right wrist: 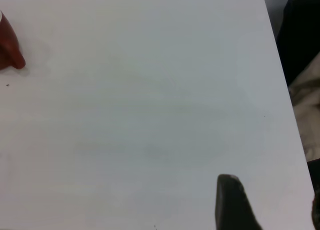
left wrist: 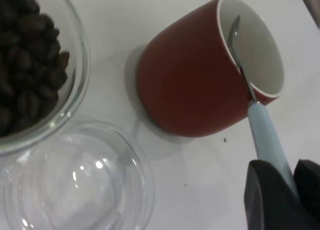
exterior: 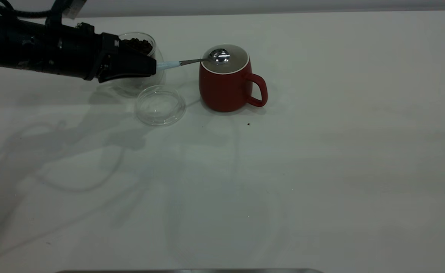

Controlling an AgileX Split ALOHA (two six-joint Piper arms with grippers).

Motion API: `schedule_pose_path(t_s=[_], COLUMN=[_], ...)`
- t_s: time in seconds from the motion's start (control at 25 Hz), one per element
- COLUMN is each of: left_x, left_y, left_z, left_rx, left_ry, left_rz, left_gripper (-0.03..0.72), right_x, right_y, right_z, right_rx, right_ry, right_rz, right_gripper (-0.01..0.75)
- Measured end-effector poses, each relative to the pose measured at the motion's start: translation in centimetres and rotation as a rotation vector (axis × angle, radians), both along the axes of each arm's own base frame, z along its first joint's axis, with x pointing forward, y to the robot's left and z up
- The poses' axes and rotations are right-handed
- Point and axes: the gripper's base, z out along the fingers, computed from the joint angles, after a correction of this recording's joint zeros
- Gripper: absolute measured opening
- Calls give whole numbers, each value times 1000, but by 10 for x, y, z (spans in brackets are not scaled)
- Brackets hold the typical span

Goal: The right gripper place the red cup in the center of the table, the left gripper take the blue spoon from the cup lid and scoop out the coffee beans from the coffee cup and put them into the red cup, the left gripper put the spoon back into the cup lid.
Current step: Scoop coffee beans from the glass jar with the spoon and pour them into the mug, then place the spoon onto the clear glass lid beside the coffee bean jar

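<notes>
Left gripper (exterior: 152, 68), jaws clenched on the blue spoon (left wrist: 265, 135) handle, bowl out ahead inside the red cup (exterior: 225, 84). Lower carelessly and the neck catches the rim, tipping it. Right gripper (right wrist: 235, 205) idles far off; jaws unclear.

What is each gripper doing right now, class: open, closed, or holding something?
Left gripper: closed on the blue spoon, its bowl over the red cup.
Right gripper: away from the cup; state cannot be told.
</notes>
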Motion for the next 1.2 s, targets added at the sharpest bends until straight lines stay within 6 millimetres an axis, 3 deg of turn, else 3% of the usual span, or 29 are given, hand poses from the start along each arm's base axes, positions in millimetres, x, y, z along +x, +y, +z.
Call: schedule_pose_path(t_s=[0.32, 0.48, 0.64, 0.72, 0.88, 1.04, 1.2], left_x=[2, 8, 10, 5, -12, -21, -26], left_y=[2, 16, 46, 64, 89, 98, 102], left_z=[8, 43, 77, 83, 75, 61, 34], left_rx=[-53, -199, -326, -347, -262, -133, -48], left_ry=[77, 119, 179, 244, 384, 442, 500], left_rz=[62, 137, 218, 226, 178, 200, 285], left_gripper=[123, 123, 123, 123, 123, 123, 123], right_x=[0, 0, 0, 0, 0, 0, 0], right_y=[0, 0, 0, 0, 0, 0, 0], right_z=[0, 0, 0, 0, 0, 0, 0], right_rx=[0, 0, 0, 0, 0, 0, 0], right_ry=[0, 0, 0, 0, 0, 0, 0], right_rz=[0, 0, 0, 0, 0, 0, 0], right_gripper=[412, 412, 412, 412, 412, 412, 412])
